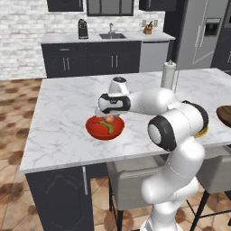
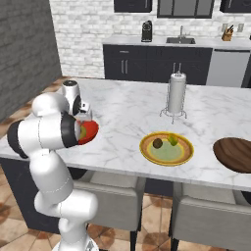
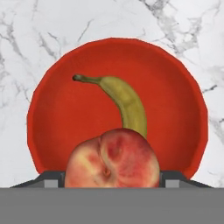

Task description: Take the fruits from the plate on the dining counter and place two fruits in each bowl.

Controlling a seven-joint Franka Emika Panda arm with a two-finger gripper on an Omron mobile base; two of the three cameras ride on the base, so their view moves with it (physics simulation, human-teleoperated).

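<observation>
My gripper (image 3: 111,180) is shut on a reddish round fruit (image 3: 113,158), which I hold just above the glossy red bowl (image 3: 52,118). A yellow-green banana (image 3: 129,105) lies inside that bowl. In the left base view the gripper (image 1: 109,118) hangs over the red bowl (image 1: 95,129) near the dining counter's (image 1: 67,103) front edge. The plate (image 2: 182,156), with its yellow-orange rim, lies further right and holds a dark fruit (image 2: 157,143) and a small green one (image 2: 173,139). The dark brown wooden bowl (image 2: 235,154) sits at the far right.
A paper towel holder (image 2: 176,94) stands upright behind the plate. Grey stools (image 2: 110,203) are tucked under the counter's front edge. The back wall has dark cabinets with a sink (image 1: 112,35) and a coffee machine (image 1: 83,29).
</observation>
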